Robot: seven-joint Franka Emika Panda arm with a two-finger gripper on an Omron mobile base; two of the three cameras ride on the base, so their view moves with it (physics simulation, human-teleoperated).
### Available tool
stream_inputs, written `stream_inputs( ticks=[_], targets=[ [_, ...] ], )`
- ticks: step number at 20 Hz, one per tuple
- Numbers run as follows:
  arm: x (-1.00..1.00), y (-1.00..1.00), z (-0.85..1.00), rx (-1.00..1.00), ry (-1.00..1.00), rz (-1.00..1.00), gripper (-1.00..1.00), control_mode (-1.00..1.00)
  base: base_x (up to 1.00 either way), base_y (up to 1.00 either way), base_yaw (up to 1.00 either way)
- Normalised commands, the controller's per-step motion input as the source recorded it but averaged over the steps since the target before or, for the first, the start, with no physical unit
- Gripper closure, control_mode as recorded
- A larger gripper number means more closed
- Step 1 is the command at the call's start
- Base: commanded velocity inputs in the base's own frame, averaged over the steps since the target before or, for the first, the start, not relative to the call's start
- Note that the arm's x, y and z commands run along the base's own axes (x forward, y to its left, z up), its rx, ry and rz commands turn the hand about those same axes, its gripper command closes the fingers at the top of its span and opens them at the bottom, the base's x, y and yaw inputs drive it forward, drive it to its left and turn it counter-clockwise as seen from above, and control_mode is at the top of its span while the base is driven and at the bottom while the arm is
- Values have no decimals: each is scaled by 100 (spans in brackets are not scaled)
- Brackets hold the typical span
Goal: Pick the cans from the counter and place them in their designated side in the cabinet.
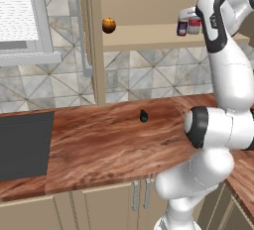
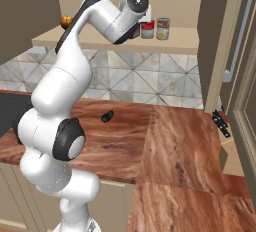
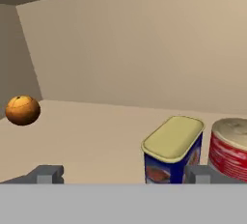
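Spread fingers (image 3: 123,175) are hanging empty beside the blue can (image 3: 172,150) and red can (image 3: 231,148) on the cabinet shelf (image 3: 96,136); placing looks done, so pulling out comes next.

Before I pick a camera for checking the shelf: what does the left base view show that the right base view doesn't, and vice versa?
Left base view: a window blind. Right base view: a white-red-green can beside the red can. Both: the orange, red can and blue can on the cabinet shelf, the dark blob on the counter.
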Motion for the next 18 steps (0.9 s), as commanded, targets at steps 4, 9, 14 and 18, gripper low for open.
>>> stream_inputs(
  ticks=[4,9,14,18],
  targets=[
    [-67,39,-10,-7,-10,7,-100,-100,0,0,0],
    [-71,28,-13,-7,-10,6,-100,-100,0,0,0],
    [-60,23,-20,-6,-7,5,-100,-100,0,0,0],
    [-68,3,-18,-5,-9,4,-100,-100,0,0,0]
  ],
)
